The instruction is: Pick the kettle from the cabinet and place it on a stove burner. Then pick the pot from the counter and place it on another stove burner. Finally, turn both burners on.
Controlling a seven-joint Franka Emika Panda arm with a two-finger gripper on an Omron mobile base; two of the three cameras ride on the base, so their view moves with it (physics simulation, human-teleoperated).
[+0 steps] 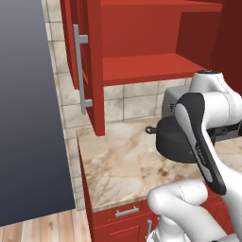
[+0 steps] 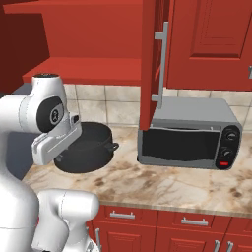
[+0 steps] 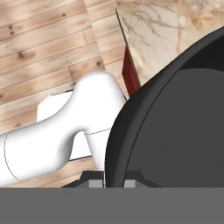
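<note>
The squat black pot (image 1: 172,142) (image 2: 93,145) is held above the marbled counter (image 1: 123,165) (image 2: 162,187), below the open red cabinet (image 1: 151,66), whose shelf is bare. In the hand view the pot (image 3: 175,122) looms large, and my gripper (image 3: 111,183) is shut on its rim, one fingertip (image 3: 95,184) outside the wall and one inside. My arm hides the pot's right part in the left base view. The kettle and the stove burners are out of view.
A grey microwave (image 2: 187,142) (image 1: 171,100) stands right of the pot against the tiled wall. The open cabinet door (image 2: 151,64) (image 1: 94,71) with its bar handle hangs above the counter. A tall dark grey panel (image 1: 28,108) stands left of the counter. Wood floor (image 3: 43,43) lies below.
</note>
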